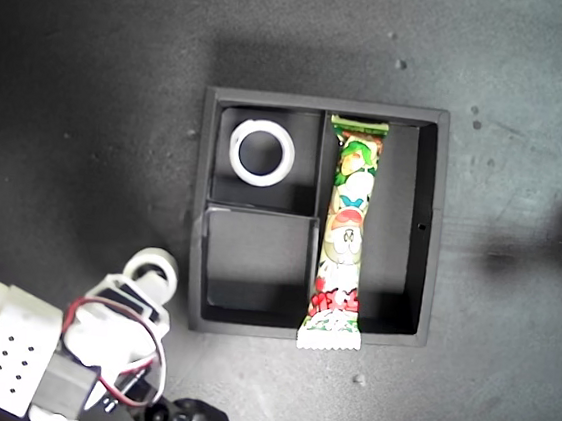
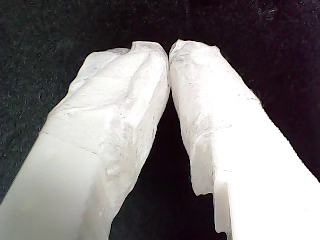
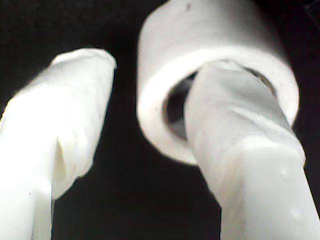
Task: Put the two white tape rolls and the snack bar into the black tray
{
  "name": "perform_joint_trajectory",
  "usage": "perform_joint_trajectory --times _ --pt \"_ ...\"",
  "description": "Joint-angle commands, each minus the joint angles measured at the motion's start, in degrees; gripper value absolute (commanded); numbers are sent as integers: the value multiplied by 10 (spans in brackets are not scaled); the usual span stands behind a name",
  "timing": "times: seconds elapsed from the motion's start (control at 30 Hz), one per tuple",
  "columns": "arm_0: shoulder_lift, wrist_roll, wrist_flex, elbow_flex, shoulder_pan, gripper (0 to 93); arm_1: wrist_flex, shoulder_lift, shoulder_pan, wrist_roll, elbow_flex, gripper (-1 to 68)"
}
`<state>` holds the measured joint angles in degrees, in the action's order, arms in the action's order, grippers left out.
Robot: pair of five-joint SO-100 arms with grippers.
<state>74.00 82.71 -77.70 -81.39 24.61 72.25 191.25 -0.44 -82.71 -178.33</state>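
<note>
Dark matte table, scuffed and specked with pale crumbs; nothing else of the room visible. Black tray mid-frame, snack bar in its long compartment with one crimped end riding over the wall. Flatter white tape roll in a small compartment, the neighbouring small one bare. Second tape roll beside the tray, hooked on one finger of my second gripper, jaws spread: likely to slip off if lifted unpinched. My first gripper pressed together, holding nothing.
</note>
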Motion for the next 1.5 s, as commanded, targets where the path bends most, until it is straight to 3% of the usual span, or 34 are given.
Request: perform_joint_trajectory --times 0.0,0.77,0.93,1.23,1.47 --pt "11 0 -17 16 1 118 -11 7 -8 32 -7 0" --pt "31 19 73 -89 -4 144 -26 7 -17 54 -7 2" --pt "15 25 82 -90 -8 64 -29 7 -19 47 -7 20" --pt "54 27 16 -74 -25 0 -37 7 -50 19 -7 43" --pt "151 -15 -99 -1 -40 0 45 7 -47 -107 -7 67"
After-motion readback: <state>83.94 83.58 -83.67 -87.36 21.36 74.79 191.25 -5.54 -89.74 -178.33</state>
